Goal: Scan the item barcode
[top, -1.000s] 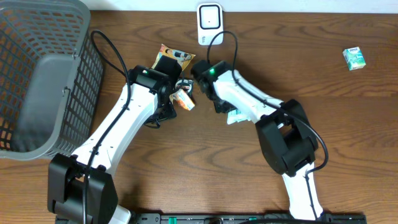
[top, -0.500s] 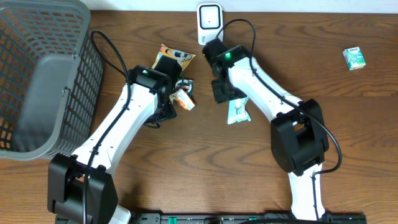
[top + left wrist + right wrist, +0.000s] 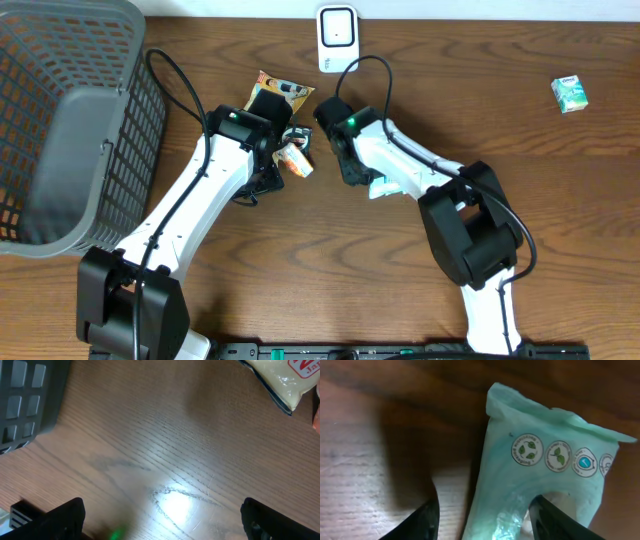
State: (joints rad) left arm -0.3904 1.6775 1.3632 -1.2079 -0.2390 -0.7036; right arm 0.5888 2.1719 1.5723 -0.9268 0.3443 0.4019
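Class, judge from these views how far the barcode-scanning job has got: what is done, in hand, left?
Done: nothing shows as scanned. In hand: the right gripper hangs open over the green packet, lying on the table. To do: grasp it and show its barcode to the white scanner. The left gripper is open, empty.

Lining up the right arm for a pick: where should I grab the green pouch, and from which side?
Probably its long side edge, from straight above. The green pouch lies flat on the table and looks too wide to span, yet that edge sits between the open fingers of the right gripper, so closing could pinch it.
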